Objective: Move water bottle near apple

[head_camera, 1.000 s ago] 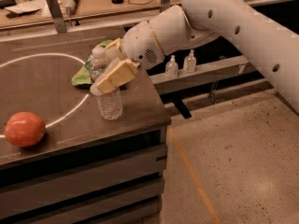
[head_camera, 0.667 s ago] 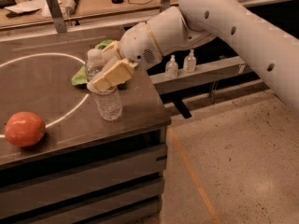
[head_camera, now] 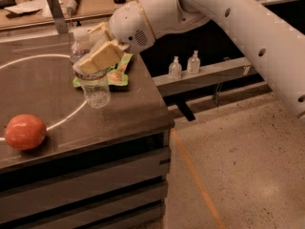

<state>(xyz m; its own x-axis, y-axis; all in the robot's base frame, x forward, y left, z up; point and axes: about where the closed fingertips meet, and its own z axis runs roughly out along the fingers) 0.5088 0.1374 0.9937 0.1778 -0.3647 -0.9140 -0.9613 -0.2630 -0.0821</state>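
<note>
The water bottle point(head_camera: 95, 87) is clear ribbed plastic with a white cap, held tilted just above the dark table point(head_camera: 128, 113) near its right side. My gripper point(head_camera: 95, 56) is shut on the bottle's upper part, one cream finger point(head_camera: 101, 57) across the front. The apple point(head_camera: 25, 132), round and orange-red, sits at the table's front left, well apart from the bottle.
A flat green snack bag point(head_camera: 116, 73) lies just behind the bottle. A white circle line is painted on the tabletop. Two small pump bottles point(head_camera: 185, 65) stand on a ledge to the right. A cluttered bench runs along the back. The table's right edge drops to the floor.
The gripper and the bottle have moved up off the table and slightly left. The apple has not moved.
</note>
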